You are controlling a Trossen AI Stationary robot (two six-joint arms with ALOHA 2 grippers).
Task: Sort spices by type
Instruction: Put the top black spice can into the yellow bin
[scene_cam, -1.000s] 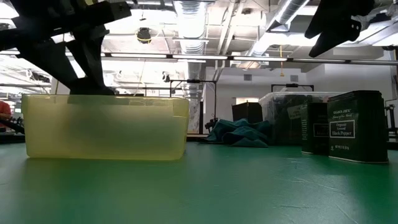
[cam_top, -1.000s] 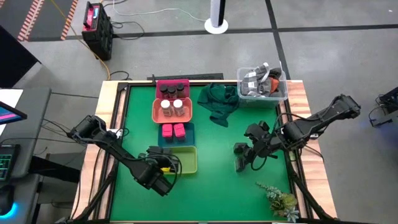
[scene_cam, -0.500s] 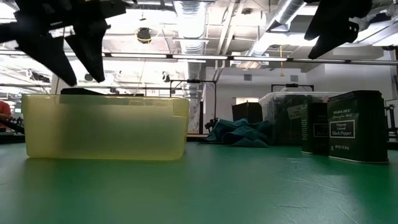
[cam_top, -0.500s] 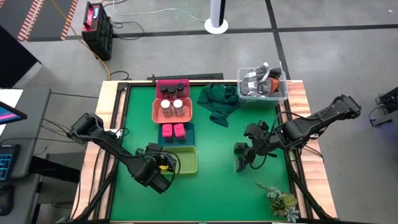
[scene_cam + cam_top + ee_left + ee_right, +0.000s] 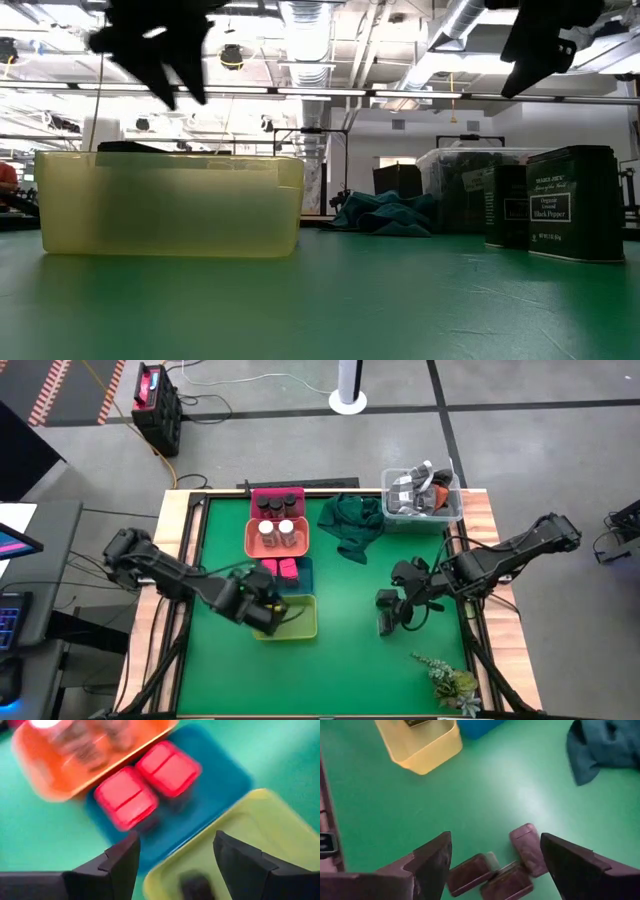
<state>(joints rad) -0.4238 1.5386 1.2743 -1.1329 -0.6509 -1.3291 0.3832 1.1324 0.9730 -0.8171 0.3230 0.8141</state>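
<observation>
My left gripper (image 5: 265,610) (image 5: 175,845) is open and empty above the yellow tray (image 5: 305,622), where one dark grey box (image 5: 195,885) lies. Two pink-red packets (image 5: 147,782) sit in the blue tray (image 5: 220,780), white-capped jars (image 5: 277,532) in the orange tray, and dark jars (image 5: 278,506) in the pink tray. My right gripper (image 5: 408,603) (image 5: 495,845) is open and empty above three dark grey boxes (image 5: 505,882), which stand on the green mat (image 5: 386,612) (image 5: 570,200).
A dark green cloth (image 5: 350,525) lies crumpled at the far middle. A clear bin (image 5: 422,495) of odds and ends stands at the far right corner. A plant sprig (image 5: 450,680) lies near the near right corner. Bare mat shows between the yellow tray and the boxes.
My left gripper has risen out of the yellow tray and gone toward the table's far edge, from the tray's near left corner to above the tray. The dark box stays in the tray.
</observation>
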